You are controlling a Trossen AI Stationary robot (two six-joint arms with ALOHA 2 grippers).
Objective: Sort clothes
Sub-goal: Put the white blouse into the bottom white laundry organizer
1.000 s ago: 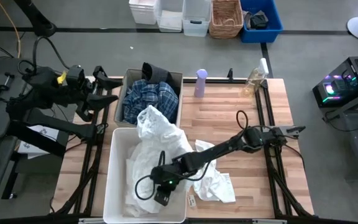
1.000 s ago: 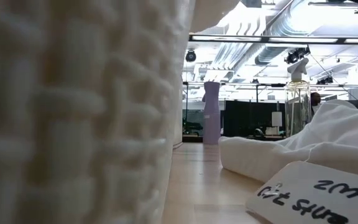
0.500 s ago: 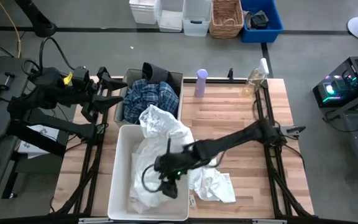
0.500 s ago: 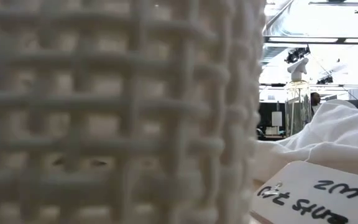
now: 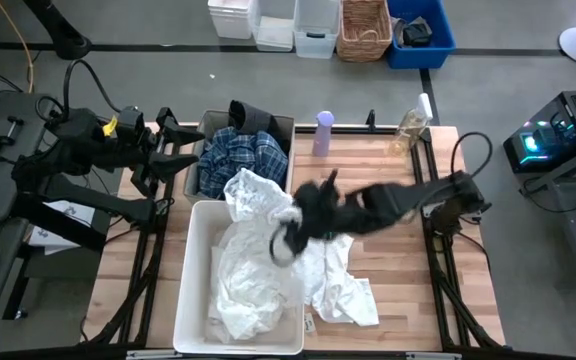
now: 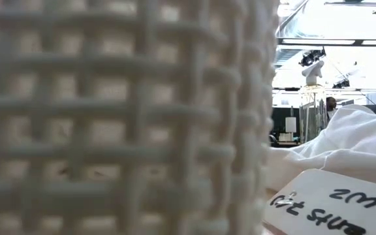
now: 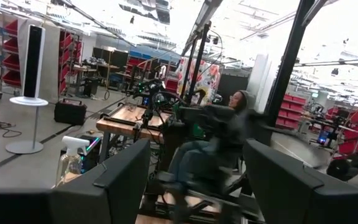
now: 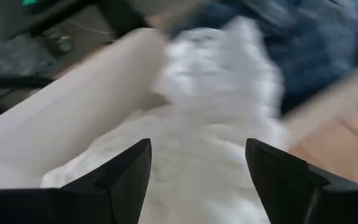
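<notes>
White clothes (image 5: 243, 285) fill the white bin (image 5: 193, 270) at the table's near left, and one (image 5: 258, 195) hangs over its far rim. Another white garment (image 5: 343, 290) lies on the table beside the bin. The plaid cloth (image 5: 233, 160) and a dark grey one (image 5: 253, 118) lie in the grey bin (image 5: 204, 135) behind. My right gripper (image 5: 286, 235) (image 8: 197, 146) hovers open above the white bin's right side, nothing between its fingers. My left gripper (image 5: 183, 150) (image 7: 197, 146) waits open, left of the grey bin.
A lilac bottle (image 5: 322, 133) and a clear spray bottle (image 5: 413, 125) stand at the table's far edge. In the low view the white bin's lattice wall (image 6: 109, 117) fills the left; a white cloth (image 6: 344, 143) and a written tag (image 6: 331, 202) lie to its right.
My right gripper has let go of the white cloth in the near part of the white bin. It has then risen and swung toward the table's far and right side. The cloth lies slumped in the bin. The bin has slid a little toward the right.
</notes>
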